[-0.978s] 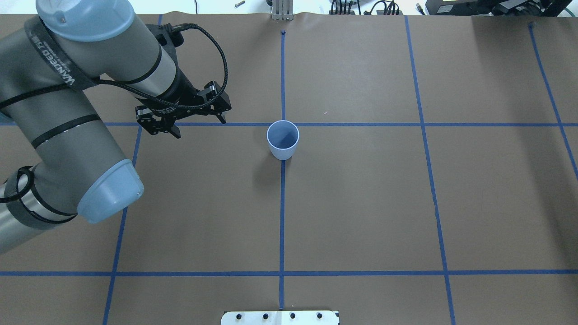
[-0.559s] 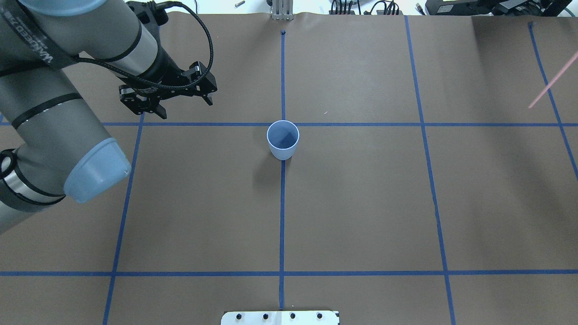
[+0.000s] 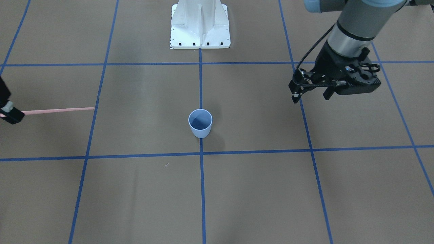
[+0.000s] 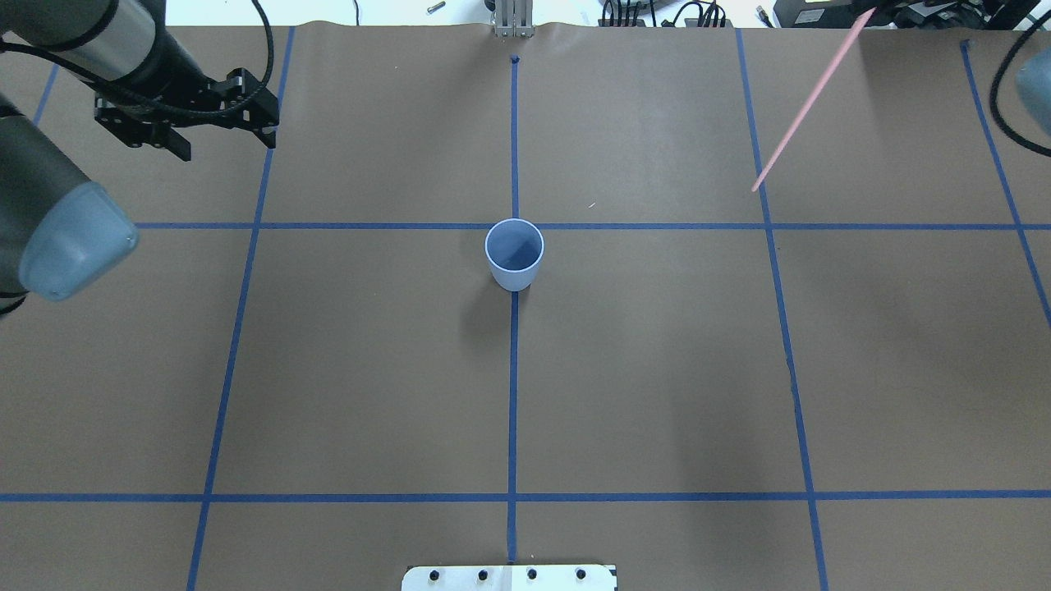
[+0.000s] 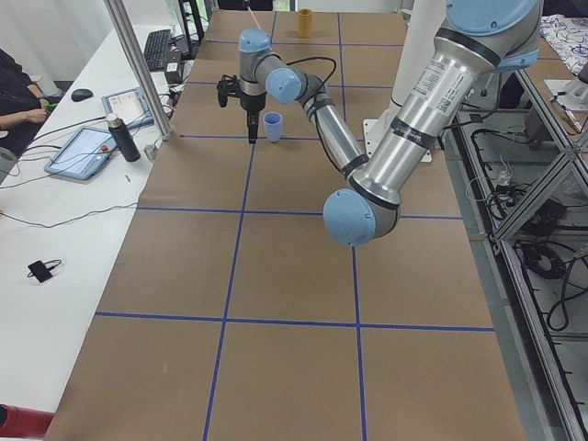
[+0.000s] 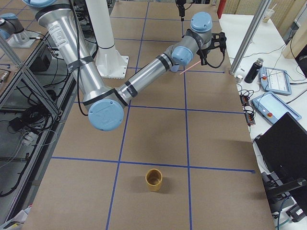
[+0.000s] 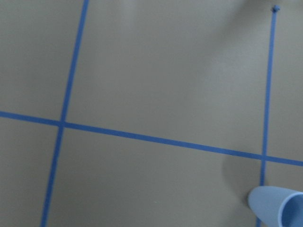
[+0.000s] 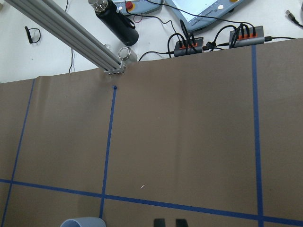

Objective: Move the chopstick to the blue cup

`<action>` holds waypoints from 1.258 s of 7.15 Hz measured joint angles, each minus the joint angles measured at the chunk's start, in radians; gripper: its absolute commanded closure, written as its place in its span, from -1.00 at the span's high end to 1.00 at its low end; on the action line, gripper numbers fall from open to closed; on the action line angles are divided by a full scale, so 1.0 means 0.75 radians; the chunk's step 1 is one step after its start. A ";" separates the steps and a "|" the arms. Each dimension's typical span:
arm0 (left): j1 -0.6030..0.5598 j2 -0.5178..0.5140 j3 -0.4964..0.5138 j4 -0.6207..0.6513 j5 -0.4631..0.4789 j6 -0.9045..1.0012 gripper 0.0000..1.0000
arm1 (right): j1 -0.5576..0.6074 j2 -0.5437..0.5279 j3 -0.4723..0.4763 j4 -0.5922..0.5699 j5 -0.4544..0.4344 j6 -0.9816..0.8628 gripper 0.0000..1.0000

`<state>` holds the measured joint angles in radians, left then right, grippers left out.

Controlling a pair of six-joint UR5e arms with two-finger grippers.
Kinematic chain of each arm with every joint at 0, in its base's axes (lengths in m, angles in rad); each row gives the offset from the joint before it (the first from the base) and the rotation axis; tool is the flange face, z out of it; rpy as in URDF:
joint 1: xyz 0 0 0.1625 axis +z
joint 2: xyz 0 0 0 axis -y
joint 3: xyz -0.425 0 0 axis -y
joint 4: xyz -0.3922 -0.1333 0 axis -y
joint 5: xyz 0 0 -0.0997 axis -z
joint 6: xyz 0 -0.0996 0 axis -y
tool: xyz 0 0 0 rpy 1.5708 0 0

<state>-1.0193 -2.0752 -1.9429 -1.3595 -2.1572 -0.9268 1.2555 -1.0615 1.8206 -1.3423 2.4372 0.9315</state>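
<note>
The blue cup (image 4: pixel 514 254) stands upright and empty at the table's middle, on a blue tape crossing; it also shows in the front view (image 3: pixel 200 123). A pale pink chopstick (image 4: pixel 809 103) slants in the air at the far right, its free end toward the cup but well short of it. My right gripper (image 3: pixel 7 113) is shut on the chopstick's (image 3: pixel 57 110) other end at that view's left edge. My left gripper (image 4: pixel 226 146) is open and empty, far forward-left of the cup, and also shows in the front view (image 3: pixel 311 98).
A mustard cup (image 6: pixel 154 179) stands near the table's end on my right side. The white base plate (image 3: pixel 200 34) is at the robot side. A black bottle (image 8: pixel 116 23), tablets and an aluminium post (image 8: pixel 71 38) lie past the far edge.
My left gripper has moved forward and to the left, away from the cup, still open. The chopstick in my right gripper has come in from the right, toward the middle.
</note>
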 measured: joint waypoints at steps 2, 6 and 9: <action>-0.149 0.151 0.007 -0.008 -0.086 0.305 0.96 | -0.188 0.154 0.025 -0.102 -0.194 0.111 -1.00; -0.305 0.277 0.051 -0.014 -0.126 0.610 0.96 | -0.485 0.324 -0.028 -0.170 -0.565 0.138 -1.00; -0.312 0.283 0.057 -0.014 -0.128 0.618 0.96 | -0.527 0.444 -0.138 -0.169 -0.609 0.140 -1.00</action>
<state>-1.2530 -1.8628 -1.9003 -1.3699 -2.2534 -0.4634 0.8605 -0.7281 1.7168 -1.4694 1.9807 1.0365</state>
